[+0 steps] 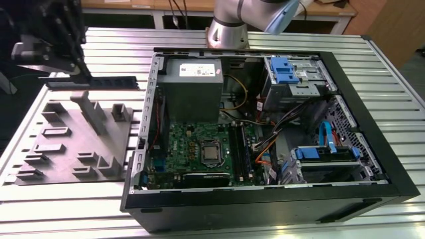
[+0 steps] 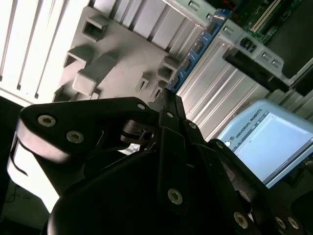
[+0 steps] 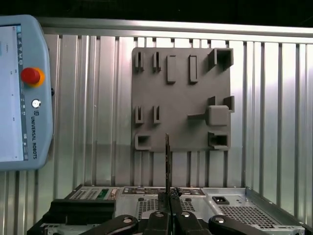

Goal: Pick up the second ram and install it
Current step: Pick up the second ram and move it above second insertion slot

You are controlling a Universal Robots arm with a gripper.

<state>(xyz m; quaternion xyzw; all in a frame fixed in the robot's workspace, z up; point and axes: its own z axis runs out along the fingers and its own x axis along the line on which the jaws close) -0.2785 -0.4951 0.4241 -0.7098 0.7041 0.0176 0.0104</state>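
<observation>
- bench [image 1: 66, 209]: ribbed metal, brushed, pale sheen
- parts tray [image 1: 66, 149]: grey moulded plastic, matt
- end effector [image 3: 167, 197]: black, smooth, satin, with bright metal screw heads
- second ram [image 2: 195, 54]: blue-green board, matt black chips
- computer case [image 1: 265, 204]: matt black outside, bare metal inside

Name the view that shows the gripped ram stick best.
The exterior view: the second ram shows side-on, nearly full length, sticking out of the gripper. The second wrist view shows its blue board and chips slanting beyond the gripper; the first wrist view shows it edge-on.
</observation>
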